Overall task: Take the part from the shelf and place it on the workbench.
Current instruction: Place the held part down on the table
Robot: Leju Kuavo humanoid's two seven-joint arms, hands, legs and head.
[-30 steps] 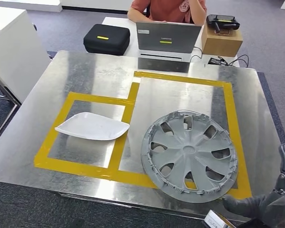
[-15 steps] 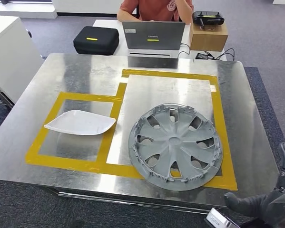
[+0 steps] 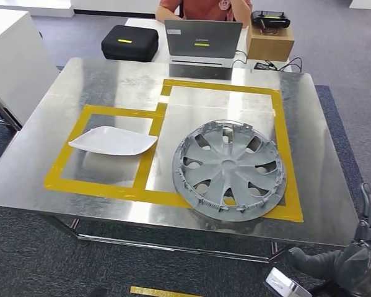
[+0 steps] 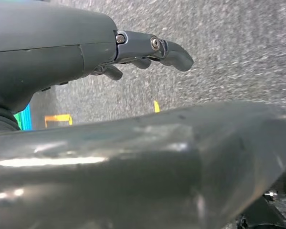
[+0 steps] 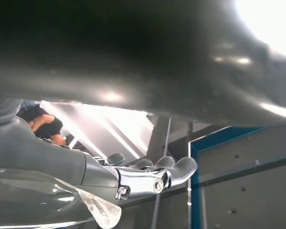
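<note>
A grey wheel cover (image 3: 228, 169) lies flat on the metal workbench (image 3: 117, 80), inside the larger yellow-taped zone. A white curved part (image 3: 112, 140) lies in the smaller taped zone to its left. My right hand (image 3: 356, 263) hangs below the bench's near right corner with its fingers spread and nothing in it; in the right wrist view the right hand (image 5: 141, 174) also holds nothing. My left hand (image 4: 98, 47) hangs over grey carpet with its fingers (image 4: 159, 47) stretched out and empty.
Beyond the bench a person in an orange shirt (image 3: 207, 9) sits at a laptop (image 3: 202, 38). A black case (image 3: 129, 42) and a cardboard box (image 3: 269, 40) stand on that desk. A white cabinet (image 3: 15, 62) stands at the left. Grey carpet surrounds the bench.
The whole picture has shifted: the camera moved back, so the bench sits higher and its near edge and the floor below show. Both parts lie as before. My right hand keeps its spread pose.
</note>
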